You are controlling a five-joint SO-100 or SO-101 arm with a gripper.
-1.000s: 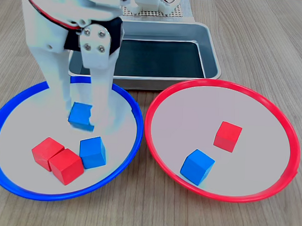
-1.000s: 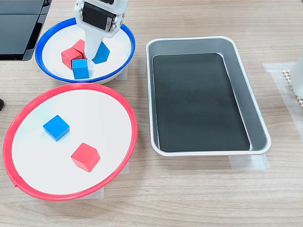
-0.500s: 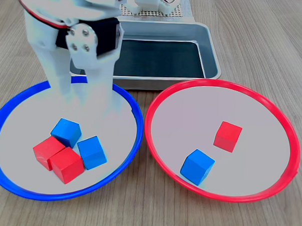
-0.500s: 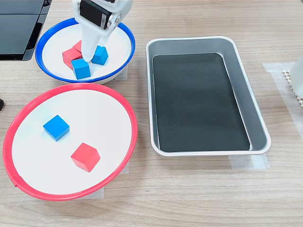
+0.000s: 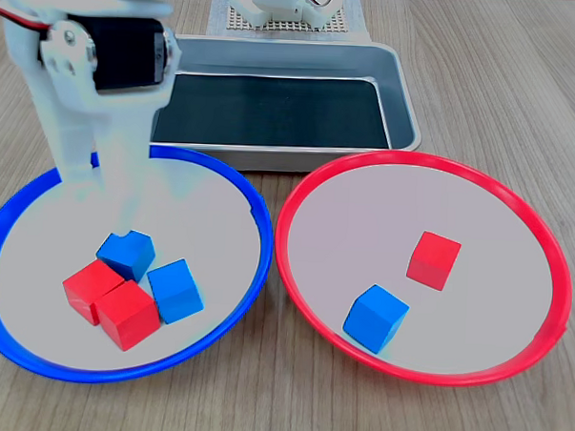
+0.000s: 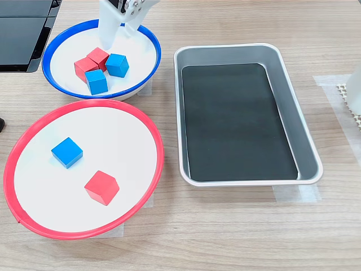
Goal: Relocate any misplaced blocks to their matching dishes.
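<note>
The blue-rimmed dish (image 5: 225,227) (image 6: 141,45) holds two blue blocks (image 5: 125,253) (image 5: 175,289) and two red blocks (image 5: 91,288) (image 5: 126,313) huddled together. In the second exterior view they show as red (image 6: 86,68) (image 6: 98,57) and blue (image 6: 117,65) (image 6: 96,82). The red-rimmed dish (image 5: 354,218) (image 6: 124,135) holds one red block (image 5: 433,259) (image 6: 102,187) and one blue block (image 5: 376,318) (image 6: 67,152). My white gripper (image 5: 102,193) (image 6: 118,33) hangs open and empty over the blue-rimmed dish's far side, just above the nearest blue block.
A rectangular grey metal tray (image 5: 402,96) (image 6: 307,147) with a dark bottom stands beyond the dishes. The arm's white base (image 5: 278,5) is behind it. A black flat object (image 6: 22,28) lies at the second exterior view's upper left.
The blue block left the gripper and came to rest against the red blocks in the blue-rimmed dish. The open gripper then rose and drew back towards the dish's far rim.
</note>
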